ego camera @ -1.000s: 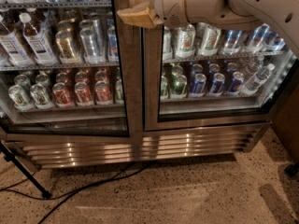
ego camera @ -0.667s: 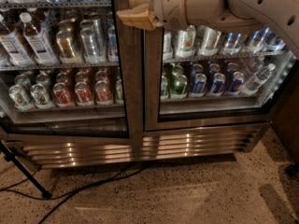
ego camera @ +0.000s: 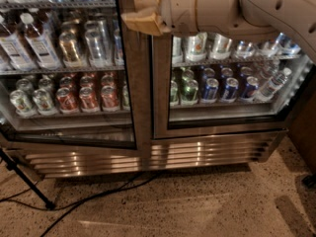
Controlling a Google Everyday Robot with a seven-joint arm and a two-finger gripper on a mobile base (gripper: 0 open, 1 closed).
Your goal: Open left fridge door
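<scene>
One fridge (ego camera: 98, 163), two glass doors: left fridge door (ego camera: 138, 93), right door (ego camera: 222, 128). One robot arm (ego camera: 256, 9) with one gripper (ego camera: 136, 10), up high where the doors meet.

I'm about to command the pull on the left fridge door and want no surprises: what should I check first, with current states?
1. End effector at the left fridge door's inner steel frame, near the top: ok.
2. Firm hold on that door: cannot tell.
3. Door already cracked open: yes, slightly.
4. Floor under the door's swing: a black stand leg and a cable lie there and may foul it: not ok.
5. Right door shut: ok.
</scene>
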